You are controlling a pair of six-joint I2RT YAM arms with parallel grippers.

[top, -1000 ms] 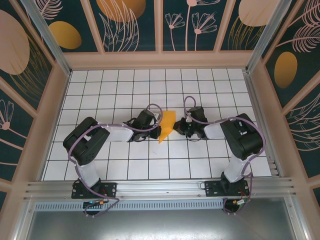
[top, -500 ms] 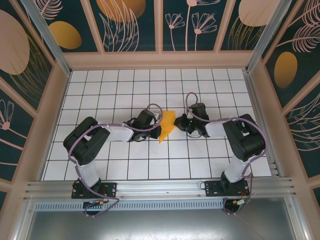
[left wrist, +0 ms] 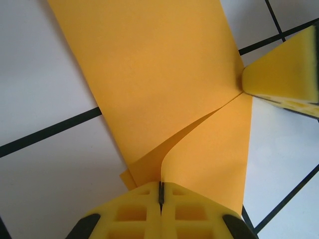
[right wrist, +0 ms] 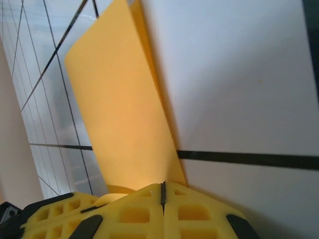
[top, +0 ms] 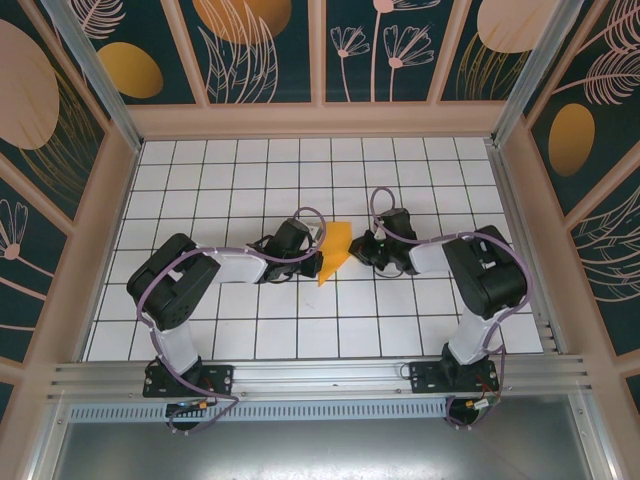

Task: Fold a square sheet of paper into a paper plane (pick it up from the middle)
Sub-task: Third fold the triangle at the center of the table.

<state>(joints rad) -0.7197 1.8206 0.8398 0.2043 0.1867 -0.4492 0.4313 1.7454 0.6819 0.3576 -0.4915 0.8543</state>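
Because the sheet of paper [top: 336, 250] is thin and nearly weightless, we judge that it will buckle, crease or tear under very little force. It is also likely to slide on the smooth desk [top: 230, 170]. We think the best hold is at an edge close to a fold, with only a gentle pull.

The sheet stands partly folded near the middle of the desk, between the two claws. In the left wrist view a loose flap [left wrist: 209, 144] curls off the main panel.

The left claw [top: 316, 262] is pinched fully together on the sheet's left side, and the flap runs into the seam between its pads [left wrist: 134, 211]. The right claw [top: 361, 247] is likewise closed, but it only presses at the opposite edge, with no paper in its seam.

With the left claw gripping and the right one pressing, we reckon that any opposed tug risks a rip.

The desk is flat white tile with dark grid lines. Patterned walls [top: 260, 40] box it in on three sides.
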